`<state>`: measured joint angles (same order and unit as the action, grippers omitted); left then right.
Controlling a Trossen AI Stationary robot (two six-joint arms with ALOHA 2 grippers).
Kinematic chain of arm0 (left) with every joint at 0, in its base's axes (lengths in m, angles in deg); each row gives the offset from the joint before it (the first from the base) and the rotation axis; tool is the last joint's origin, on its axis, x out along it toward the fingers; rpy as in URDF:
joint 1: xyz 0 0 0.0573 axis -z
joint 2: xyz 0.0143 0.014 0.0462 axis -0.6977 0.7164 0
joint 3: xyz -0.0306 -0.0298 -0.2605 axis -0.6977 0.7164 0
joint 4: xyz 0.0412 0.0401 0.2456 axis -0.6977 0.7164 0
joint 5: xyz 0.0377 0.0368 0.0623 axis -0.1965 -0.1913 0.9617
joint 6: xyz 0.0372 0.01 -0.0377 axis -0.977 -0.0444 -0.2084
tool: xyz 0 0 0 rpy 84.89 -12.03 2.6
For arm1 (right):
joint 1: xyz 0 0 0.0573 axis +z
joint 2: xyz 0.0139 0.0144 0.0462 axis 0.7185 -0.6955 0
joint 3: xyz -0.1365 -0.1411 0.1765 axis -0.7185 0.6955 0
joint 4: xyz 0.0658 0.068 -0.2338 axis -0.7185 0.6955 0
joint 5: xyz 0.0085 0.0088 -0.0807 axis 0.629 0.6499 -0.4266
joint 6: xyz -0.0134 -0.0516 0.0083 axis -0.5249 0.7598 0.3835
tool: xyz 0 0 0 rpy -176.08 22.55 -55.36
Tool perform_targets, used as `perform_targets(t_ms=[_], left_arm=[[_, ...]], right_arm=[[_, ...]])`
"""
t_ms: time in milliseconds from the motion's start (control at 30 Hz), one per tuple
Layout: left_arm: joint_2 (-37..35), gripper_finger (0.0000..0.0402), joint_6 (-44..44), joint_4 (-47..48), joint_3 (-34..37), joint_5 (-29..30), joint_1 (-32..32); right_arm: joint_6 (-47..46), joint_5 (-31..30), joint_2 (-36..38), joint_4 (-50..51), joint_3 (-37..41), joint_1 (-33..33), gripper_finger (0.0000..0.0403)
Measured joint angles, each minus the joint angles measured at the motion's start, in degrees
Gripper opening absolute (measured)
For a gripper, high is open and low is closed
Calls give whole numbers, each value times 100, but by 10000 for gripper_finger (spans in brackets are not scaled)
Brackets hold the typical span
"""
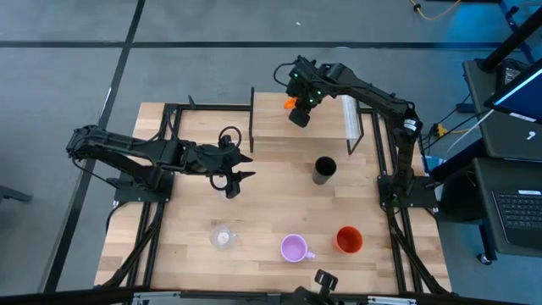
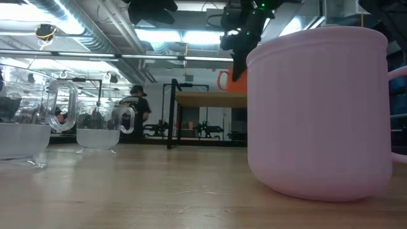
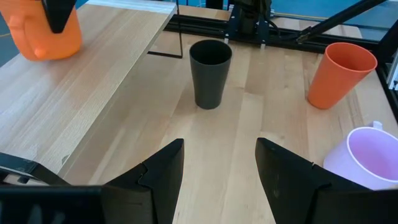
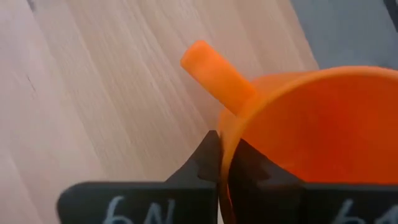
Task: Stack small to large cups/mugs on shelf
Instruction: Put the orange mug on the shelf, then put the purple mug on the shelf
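My right gripper (image 1: 298, 106) is shut on the orange handled mug (image 1: 290, 102) over the left part of the shelf (image 1: 326, 127). In the left wrist view the mug (image 3: 50, 31) is at the shelf's top (image 3: 93, 93); whether it rests there I cannot tell. My left gripper (image 1: 233, 182) hovers open over the table's middle, nothing between its fingers (image 3: 165, 171). The black cup (image 1: 324, 169) stands in front of the shelf. The lilac mug (image 1: 294, 247), red-orange cup (image 1: 349, 240) and a clear tumbler (image 1: 223, 237) stand near the front edge. My right gripper pinches the orange mug's rim wall (image 4: 225, 146), beside the handle (image 4: 214, 74), with one finger inside the mug and one outside. The fingers come from above, pointing steeply down. The mug hangs roughly upright below them (image 2: 232, 81).
Black frame posts (image 1: 252, 114) rise at the shelf's corners, and a white strip (image 1: 349, 114) lies at its right end. In the low view two clear tumblers (image 2: 98, 127) show at the left. A person (image 2: 137, 105) stands in the room beyond. Bare wood lies between my left gripper and the black cup.
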<state>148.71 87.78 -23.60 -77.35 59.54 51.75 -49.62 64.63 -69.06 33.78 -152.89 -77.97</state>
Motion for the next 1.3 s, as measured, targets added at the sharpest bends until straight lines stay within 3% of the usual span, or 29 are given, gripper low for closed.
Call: perform_targets(t_ms=[467, 833, 1000, 1300], left_arm=[[0, 193, 0, 0, 0, 0, 0], [0, 193, 0, 0, 0, -1, 1], [0, 193, 0, 2, 0, 0, 0], [0, 193, 28, 0, 0, 0, 4]], right_arm=[[-242, -302, 0, -11, -170, -44, 112], [-849, -84, 70, 1981, -2204, 94, 142], [-911, 604, 838, 2290, -1550, 554, 135], [-759, 654, 2129, 1472, -64, 2260, 125]])
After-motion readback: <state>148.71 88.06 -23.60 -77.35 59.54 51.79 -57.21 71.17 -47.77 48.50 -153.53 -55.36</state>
